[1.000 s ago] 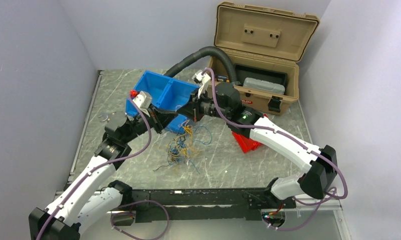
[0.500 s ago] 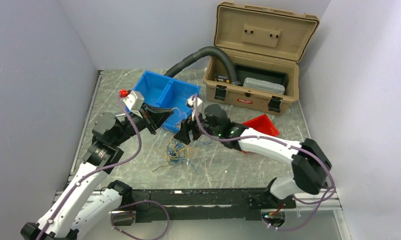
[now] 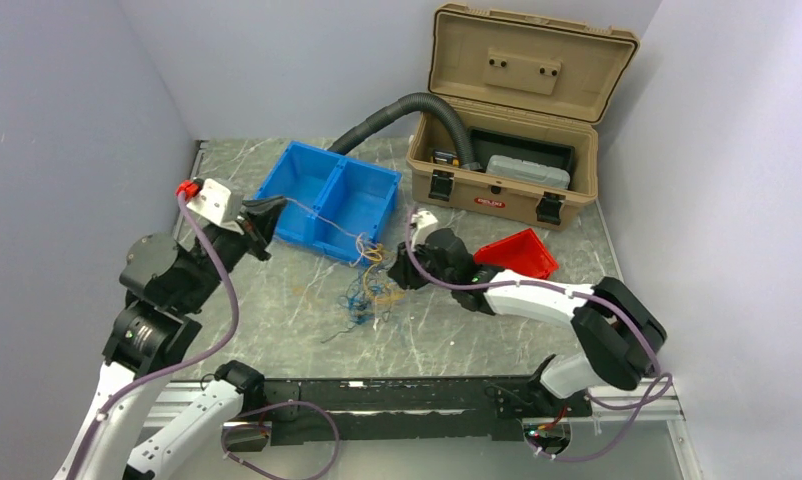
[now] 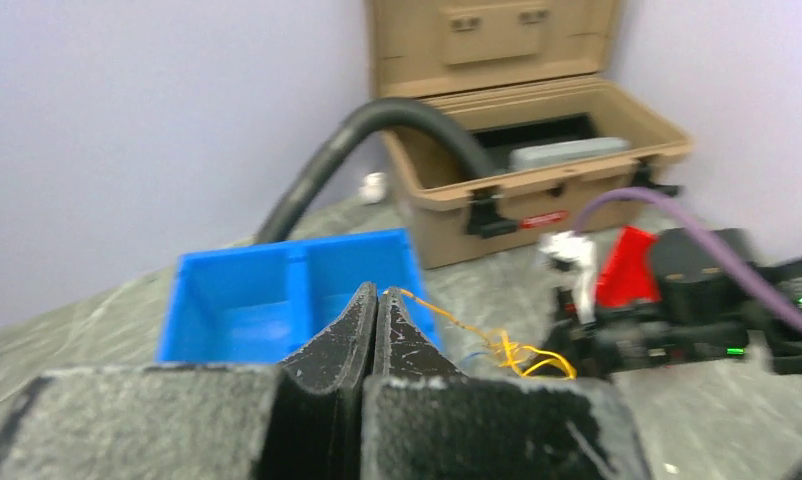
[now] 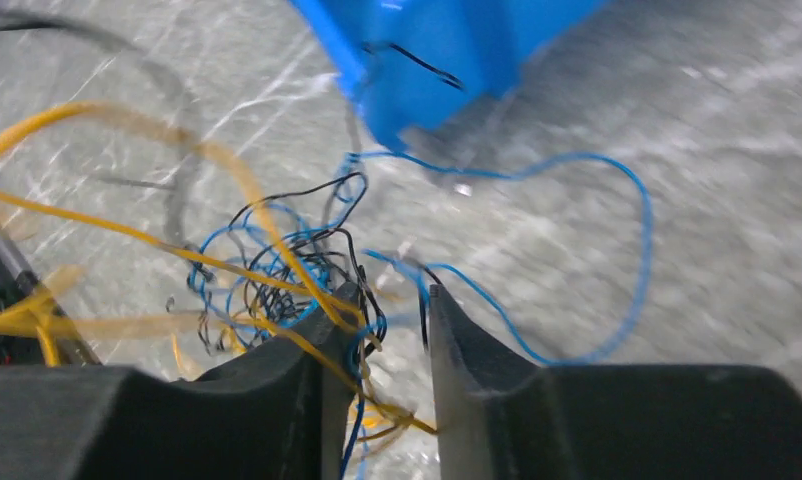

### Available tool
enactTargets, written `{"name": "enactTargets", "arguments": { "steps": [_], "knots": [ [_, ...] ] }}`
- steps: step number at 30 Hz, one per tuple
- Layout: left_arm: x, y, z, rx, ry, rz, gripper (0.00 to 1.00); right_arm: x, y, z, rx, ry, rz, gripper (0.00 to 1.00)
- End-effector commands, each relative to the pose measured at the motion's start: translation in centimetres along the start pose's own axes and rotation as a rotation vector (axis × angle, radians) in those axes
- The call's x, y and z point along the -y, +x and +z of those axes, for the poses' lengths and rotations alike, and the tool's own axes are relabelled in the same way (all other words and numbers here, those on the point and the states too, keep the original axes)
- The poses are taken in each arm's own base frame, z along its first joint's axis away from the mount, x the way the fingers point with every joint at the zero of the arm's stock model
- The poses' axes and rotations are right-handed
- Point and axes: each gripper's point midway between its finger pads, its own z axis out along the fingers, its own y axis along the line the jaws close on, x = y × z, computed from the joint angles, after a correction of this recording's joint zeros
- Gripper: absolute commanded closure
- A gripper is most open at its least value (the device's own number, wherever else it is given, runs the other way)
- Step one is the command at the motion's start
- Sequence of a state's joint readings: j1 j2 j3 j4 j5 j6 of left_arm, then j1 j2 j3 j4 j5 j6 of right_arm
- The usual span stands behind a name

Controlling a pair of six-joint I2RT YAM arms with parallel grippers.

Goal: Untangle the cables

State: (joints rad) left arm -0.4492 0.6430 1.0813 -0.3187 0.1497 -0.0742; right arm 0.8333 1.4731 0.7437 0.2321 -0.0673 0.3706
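One messy heap of thin cables (image 3: 365, 292) lies on the desk (image 3: 457, 320) by one blue bin (image 3: 295, 190) with two parts. The left end effector (image 3: 267, 213) is clenched on one yellow cable (image 4: 457, 325). The right end effector (image 5: 395, 330) is released, with cables between its fingers. One tan case (image 3: 497, 200) stands open behind, with one black hose (image 3: 377, 120) going in. Its red label is too small to read.

Plastic-sheathed cables (image 3: 362, 297); blue plastic bin (image 3: 362, 200); smooth marbled tabletop (image 3: 457, 320).

Blue bin (image 3: 367, 195) near an open tan case (image 3: 532, 60) — black hose (image 3: 397, 105) entering it.
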Motion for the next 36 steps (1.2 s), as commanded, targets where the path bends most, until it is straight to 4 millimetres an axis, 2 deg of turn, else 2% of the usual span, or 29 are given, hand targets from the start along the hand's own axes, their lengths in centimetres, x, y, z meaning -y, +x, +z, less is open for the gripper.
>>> {"name": "enactTargets", "arguments": {
  "steps": [1, 7, 10, 11, 17, 19, 24, 26, 27, 29, 31, 33, 34, 35, 36],
  "knots": [
    [-6.4, -0.2, -2.8, -0.065, -0.337, 0.194, 1.00, 4.2, -1.0, -2.5, 0.073, 0.129, 0.157, 0.69],
    [-11.6, -0.9, -5.9, -0.118, -0.663, 0.272, 1.00, 8.0, -1.1, -5.9, 0.116, 0.302, 0.209, 0.74],
    [-12.7, -2.0, -7.0, -0.109, -0.754, 0.296, 1.00, 9.6, -1.5, -7.3, 0.145, 0.392, 0.225, 0.96],
    [-13.0, -2.3, -7.2, -0.097, -0.774, 0.298, 1.00, 9.9, -1.5, -7.6, 0.147, 0.412, 0.231, 1.00],
    [-15.4, -4.2, -10.2, -0.063, -1.004, 0.340, 1.00, 12.0, -0.3, -9.0, 0.139, 0.547, 0.325, 1.00],
    [-15.2, -4.4, -10.0, -0.037, -0.979, 0.349, 1.00, 11.6, -0.3, -9.0, 0.165, 0.509, 0.326, 1.00],
    [-14.9, -3.1, -9.1, -0.043, -0.945, 0.318, 1.00, 11.0, 0.3, -9.2, 0.163, 0.461, 0.307, 0.94],
    [-13.7, -2.8, -7.4, -0.021, -0.834, 0.289, 1.00, 10.4, 0.2, -9.0, 0.144, 0.425, 0.273, 0.94],
    [-12.4, -2.6, -6.0, -0.003, -0.729, 0.274, 1.00, 10.1, 0.3, -8.9, 0.133, 0.404, 0.262, 0.94],
    [-11.5, -2.1, -4.9, 0.010, -0.663, 0.234, 1.00, 9.6, 0.5, -8.9, 0.119, 0.373, 0.243, 0.93],
    [-11.5, -1.5, -4.4, -0.019, -0.663, 0.215, 1.00, 9.4, 0.4, -8.9, 0.115, 0.363, 0.225, 0.90],
    [-11.1, -0.7, -3.5, -0.050, -0.629, 0.209, 1.00, 9.0, 0.6, -9.0, 0.091, 0.341, 0.204, 0.82],
    [-10.6, -0.4, -3.0, -0.055, -0.591, 0.208, 1.00, 8.4, 0.8, -8.9, 0.078, 0.305, 0.184, 0.70],
    [-10.1, 0.0, -2.6, -0.059, -0.552, 0.208, 1.00, 7.7, 0.6, -8.9, 0.075, 0.256, 0.157, 0.51],
    [-9.6, 0.2, -2.2, -0.057, -0.515, 0.210, 1.00, 7.1, 0.4, -9.0, 0.077, 0.222, 0.135, 0.37]
  ]
}}
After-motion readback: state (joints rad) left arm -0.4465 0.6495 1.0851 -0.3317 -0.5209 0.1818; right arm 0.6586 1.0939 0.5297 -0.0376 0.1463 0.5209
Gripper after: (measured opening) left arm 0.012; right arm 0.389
